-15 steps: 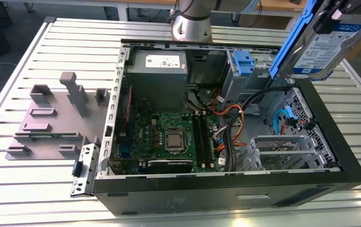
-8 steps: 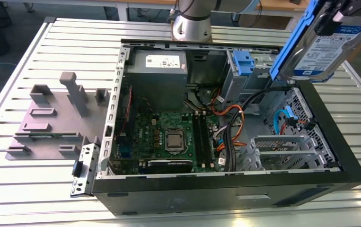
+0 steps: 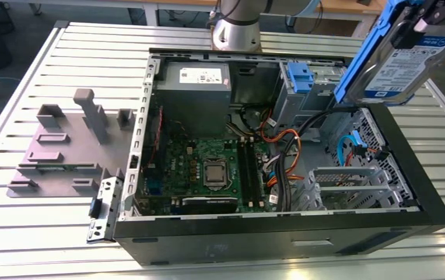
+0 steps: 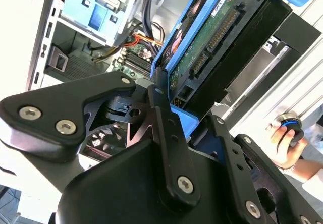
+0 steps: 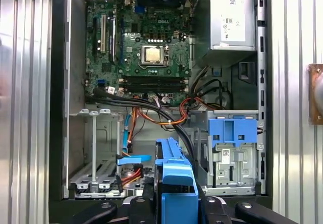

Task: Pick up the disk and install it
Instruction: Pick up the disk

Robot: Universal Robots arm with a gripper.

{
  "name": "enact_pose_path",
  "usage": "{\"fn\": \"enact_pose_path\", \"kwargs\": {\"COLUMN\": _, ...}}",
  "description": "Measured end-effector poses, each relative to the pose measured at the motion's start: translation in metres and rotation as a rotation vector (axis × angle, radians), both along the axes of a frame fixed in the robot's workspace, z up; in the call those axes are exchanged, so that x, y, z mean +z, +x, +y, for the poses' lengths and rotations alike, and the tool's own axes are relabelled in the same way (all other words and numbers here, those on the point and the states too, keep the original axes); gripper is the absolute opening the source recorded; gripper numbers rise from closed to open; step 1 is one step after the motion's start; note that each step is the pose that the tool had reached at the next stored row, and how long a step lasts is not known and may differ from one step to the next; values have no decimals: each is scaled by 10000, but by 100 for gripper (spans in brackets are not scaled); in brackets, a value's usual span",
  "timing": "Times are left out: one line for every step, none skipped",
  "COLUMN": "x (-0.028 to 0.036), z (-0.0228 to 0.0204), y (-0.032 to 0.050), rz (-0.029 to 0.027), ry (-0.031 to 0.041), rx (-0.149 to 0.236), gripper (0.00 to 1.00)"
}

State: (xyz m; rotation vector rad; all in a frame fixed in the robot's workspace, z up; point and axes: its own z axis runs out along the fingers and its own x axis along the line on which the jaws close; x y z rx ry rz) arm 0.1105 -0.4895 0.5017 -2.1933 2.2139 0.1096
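The disk (image 3: 397,64), a silver drive with a white-and-blue label in a blue plastic bracket, hangs tilted in the air above the open computer case (image 3: 284,236), at the exterior view's upper right. My gripper (image 3: 420,23) is shut on it from above. In the second wrist view the black fingers (image 4: 166,128) clamp the blue bracket, and the disk's green circuit-board side (image 4: 212,37) faces the camera. The first wrist view looks down past the bracket's blue edge (image 5: 176,183) into the case. A drive bay with a blue latch (image 5: 233,133) lies just beside it.
Inside the case are the motherboard (image 3: 206,169), the grey power-supply box (image 3: 195,79), black and orange cables (image 5: 161,115) and a metal drive cage (image 3: 347,186). A grey fixture plate (image 3: 59,151) lies at the exterior view's left. A person's hand (image 4: 287,148) holds a small object beside the table.
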Motion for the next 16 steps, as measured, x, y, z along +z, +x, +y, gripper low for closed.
{"fn": "enact_pose_path", "kwargs": {"x": 0, "z": -20, "y": 0, "rz": 0, "ry": -1, "rx": 0, "gripper": 37}}
{"fn": "enact_pose_path", "kwargs": {"x": -1, "z": -44, "y": 0, "rz": 0, "ry": -1, "rx": 0, "gripper": 37}}
{"fn": "enact_pose_path", "kwargs": {"x": 0, "z": -68, "y": 0, "rz": 0, "ry": -3, "rx": 0, "gripper": 37}}
{"fn": "enact_pose_path", "kwargs": {"x": -2, "z": -96, "y": -1, "rz": 0, "ry": -1, "rx": 0, "gripper": 37}}
{"fn": "enact_pose_path", "kwargs": {"x": -2, "z": -127, "y": -2, "rz": 0, "ry": -1, "rx": 0, "gripper": 37}}
{"fn": "enact_pose_path", "kwargs": {"x": -4, "z": -160, "y": -4, "rz": 0, "ry": 4, "rx": 1, "gripper": 37}}
{"fn": "enact_pose_path", "kwargs": {"x": -3, "z": -192, "y": -9, "rz": 0, "ry": 4, "rx": 0, "gripper": 37}}
{"fn": "enact_pose_path", "kwargs": {"x": -3, "z": -220, "y": -14, "rz": 0, "ry": 3, "rx": 0, "gripper": 37}}
{"fn": "enact_pose_path", "kwargs": {"x": -4, "z": -247, "y": -20, "rz": 0, "ry": 4, "rx": 0, "gripper": 37}}
{"fn": "enact_pose_path", "kwargs": {"x": -4, "z": -276, "y": -28, "rz": 0, "ry": 6, "rx": 0, "gripper": 37}}
{"fn": "enact_pose_path", "kwargs": {"x": -4, "z": -304, "y": -36, "rz": 0, "ry": 5, "rx": 0, "gripper": 37}}
{"fn": "enact_pose_path", "kwargs": {"x": -4, "z": -335, "y": -44, "rz": 0, "ry": 4, "rx": -1, "gripper": 37}}
{"fn": "enact_pose_path", "kwargs": {"x": -4, "z": -372, "y": -50, "rz": 0, "ry": 3, "rx": 0, "gripper": 37}}
{"fn": "enact_pose_path", "kwargs": {"x": -6, "z": -413, "y": -57, "rz": 0, "ry": 5, "rx": 0, "gripper": 37}}
{"fn": "enact_pose_path", "kwargs": {"x": -7, "z": -454, "y": -63, "rz": 0, "ry": 6, "rx": -1, "gripper": 37}}
{"fn": "enact_pose_path", "kwargs": {"x": -7, "z": -494, "y": -69, "rz": 0, "ry": 3, "rx": 0, "gripper": 37}}
